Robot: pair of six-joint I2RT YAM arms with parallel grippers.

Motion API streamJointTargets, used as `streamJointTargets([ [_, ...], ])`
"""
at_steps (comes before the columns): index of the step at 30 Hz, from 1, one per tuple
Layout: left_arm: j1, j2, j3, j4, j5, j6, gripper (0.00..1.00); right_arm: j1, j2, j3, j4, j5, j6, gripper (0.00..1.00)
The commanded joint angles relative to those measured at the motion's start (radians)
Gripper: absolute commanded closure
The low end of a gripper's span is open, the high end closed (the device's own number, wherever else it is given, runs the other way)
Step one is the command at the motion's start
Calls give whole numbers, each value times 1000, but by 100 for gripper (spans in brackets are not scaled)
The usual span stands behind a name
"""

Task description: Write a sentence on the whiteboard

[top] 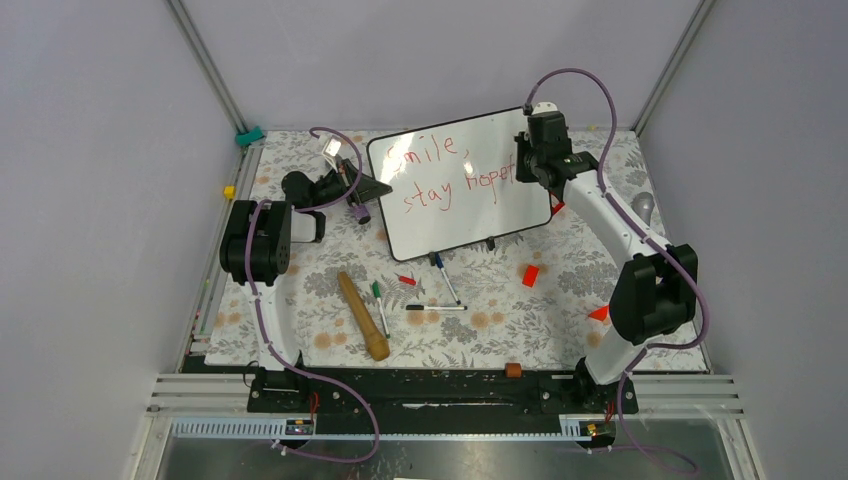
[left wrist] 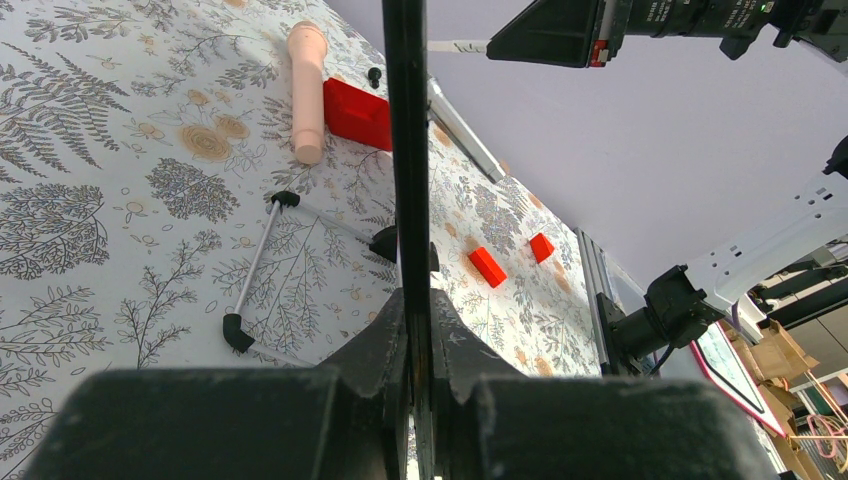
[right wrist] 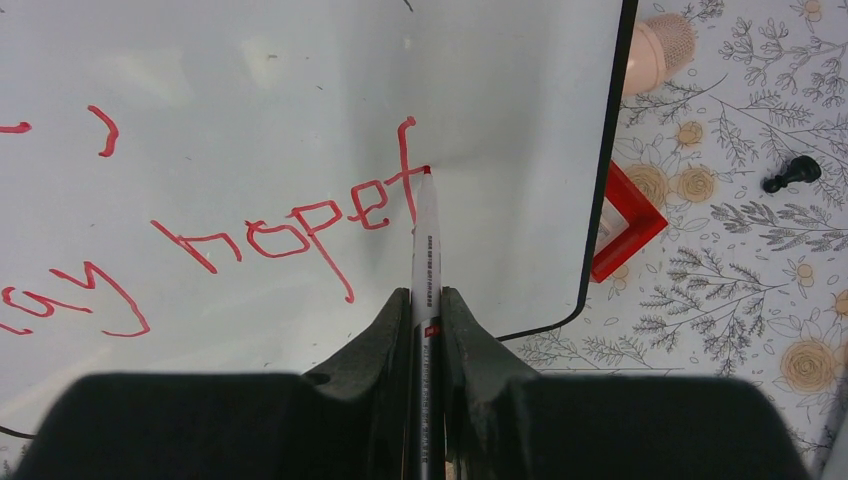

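The whiteboard [top: 470, 215] stands tilted in the middle of the table. Red letters on it read "Smile," [top: 430, 152] and below "stay hopef" [top: 455, 188]. In the right wrist view the sentence ends at the "f" [right wrist: 400, 175]. My right gripper [right wrist: 425, 300] is shut on a red-tipped marker [right wrist: 426, 240], and its tip touches the whiteboard [right wrist: 500, 90] at the crossbar of the "f". In the top view that gripper [top: 522, 170] is at the board's right part. My left gripper [left wrist: 415, 300] is shut on the board's thin black edge [left wrist: 404, 120], at its left side [top: 365, 190].
In front of the board lie a wooden rod [top: 362, 315], a green marker [top: 379, 300], a blue marker [top: 445, 275], a black marker [top: 436, 307] and red blocks [top: 530, 275] [top: 598, 313]. A red angled piece [right wrist: 625, 220] sits by the board's corner.
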Motion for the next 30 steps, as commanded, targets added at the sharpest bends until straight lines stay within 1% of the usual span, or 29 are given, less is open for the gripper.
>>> streamJointTargets([
  [1, -32, -3, 4, 59, 140, 60, 100, -2, 7, 24, 24, 30, -11, 100],
  [12, -32, -4, 4, 59, 140, 60, 100, -2, -1, -7, 6, 7, -2, 100],
  [30, -32, -4, 4, 58, 140, 60, 100, -2, -1, -8, -35, 51, -19, 100],
])
